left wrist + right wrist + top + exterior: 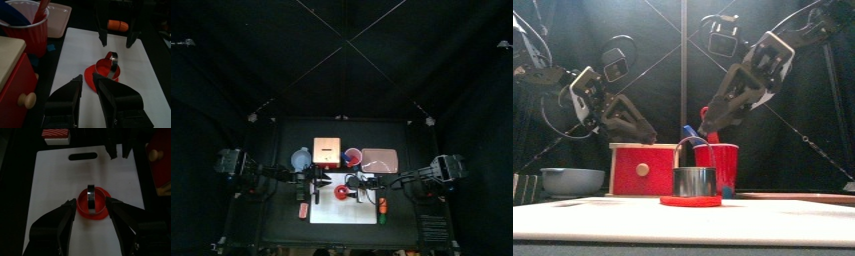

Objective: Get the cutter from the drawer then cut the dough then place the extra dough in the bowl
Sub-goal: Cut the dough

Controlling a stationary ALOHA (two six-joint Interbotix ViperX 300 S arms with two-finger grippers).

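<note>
The black table carries a white cutting board near its front edge, at the middle. Behind the board a row stands across the table: a blue-grey bowl at the left, a pale wooden box with a red drawer front beside it, then a red cup, then a flat pink tray at the right. A small red toy lies on the bare table just left of the board. A small orange toy lies at the board's right edge, seemingly just off it.
</note>
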